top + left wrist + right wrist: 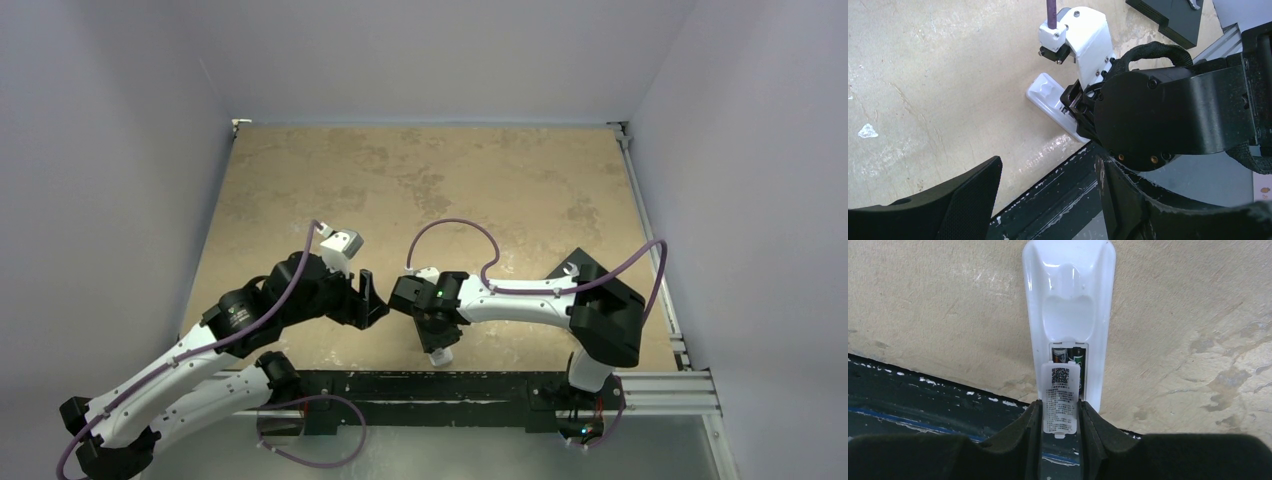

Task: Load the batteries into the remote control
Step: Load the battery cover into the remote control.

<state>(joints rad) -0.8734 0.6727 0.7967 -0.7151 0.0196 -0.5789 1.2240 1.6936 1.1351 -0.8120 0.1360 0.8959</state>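
Nearest the wrist camera, the right gripper (pixel 1060 409) is closed partway, its pads pinching the long edges of the small white battery cover (pixel 1060 390) with the printed label facing up. The cover's front edge overlaps the open compartment. Just past it, the two dark batteries (pixel 1077 359) lie side by side in the recess, apparently seated. The remote control (pixel 1068 290) lies back-up on the table (pixel 1173 315), its near end at the edge above the black rail (pixel 923 390).

The left gripper (pixel 1048 172) hovers beside it, jaws spread wide and holding nothing, so nothing braces the remote. That is the main risk: pushing the cover forward may shove the whole remote along the table instead of latching. If the cover goes in skewed or tilted, it may ride over the cells, jam on the compartment rim, or slip out of the pads.
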